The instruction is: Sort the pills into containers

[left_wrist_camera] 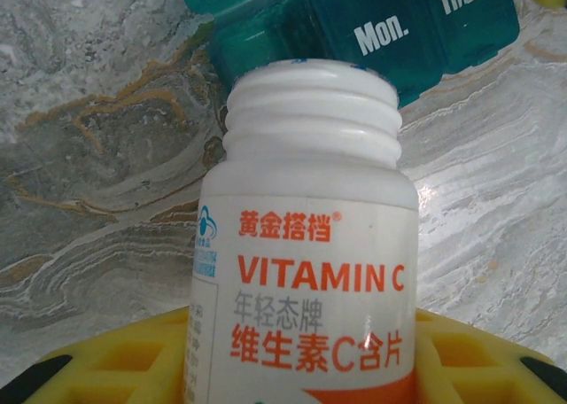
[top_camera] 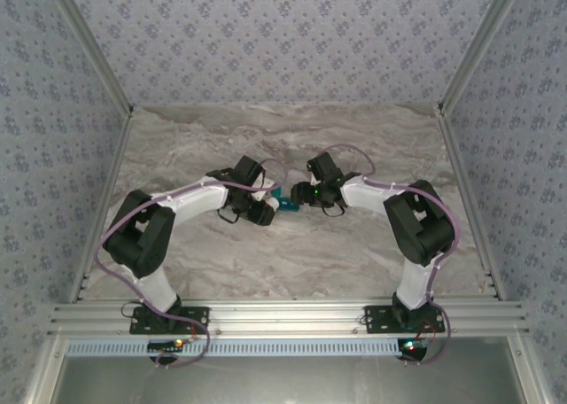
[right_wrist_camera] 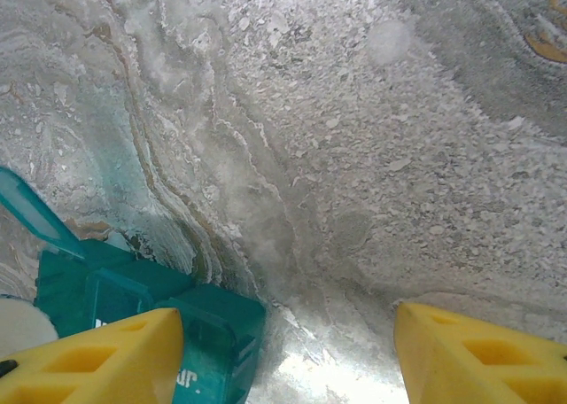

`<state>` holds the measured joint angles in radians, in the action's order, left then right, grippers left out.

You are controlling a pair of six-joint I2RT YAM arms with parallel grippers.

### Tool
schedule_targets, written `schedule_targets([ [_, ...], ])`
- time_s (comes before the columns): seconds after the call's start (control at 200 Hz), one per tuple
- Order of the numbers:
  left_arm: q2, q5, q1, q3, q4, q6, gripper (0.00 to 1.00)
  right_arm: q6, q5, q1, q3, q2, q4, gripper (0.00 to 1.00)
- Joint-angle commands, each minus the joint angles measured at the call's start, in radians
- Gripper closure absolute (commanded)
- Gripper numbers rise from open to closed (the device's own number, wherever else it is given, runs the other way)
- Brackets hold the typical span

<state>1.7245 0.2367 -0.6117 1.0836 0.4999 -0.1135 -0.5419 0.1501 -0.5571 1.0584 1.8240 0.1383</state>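
From high above and behind, we look down over the whole bench [top_camera: 283, 262]. Our left wrist camera sits very near the white bottle [left_wrist_camera: 306, 244], facing forward along it. Our right wrist camera looks steeply down, close to the marble. All three views share the teal pill box [top_camera: 284, 202].

I'm on the top camera now, looking at the grey-and-beige marble-patterned tabletop [top_camera: 354, 147], with brown and white veins running across it. Lying flat on it is the small teal-blue translucent plastic pill box [top_camera: 282, 203], with veined surface stretching well beyond it on the far side. On the left wrist feed I can read "Mon." and "Thur" in white on two shut lids. On the right wrist feed, one lid stands tilted up, open. There's a bright patch of glare on the marble just beside the box's corner.
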Motion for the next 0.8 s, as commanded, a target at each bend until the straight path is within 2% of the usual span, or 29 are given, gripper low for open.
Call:
schedule_targets([
  [0.0,0.009,-0.010,-0.007,0.046,0.039,0.005,1.00,-0.013,0.001,-0.007,0.014,0.018,0.006,0.34],
  [0.8,0.058,-0.062,-0.012,0.159,0.173,0.019,1.00,-0.033,0.006,-0.009,-0.006,0.029,-0.016,0.34],
])
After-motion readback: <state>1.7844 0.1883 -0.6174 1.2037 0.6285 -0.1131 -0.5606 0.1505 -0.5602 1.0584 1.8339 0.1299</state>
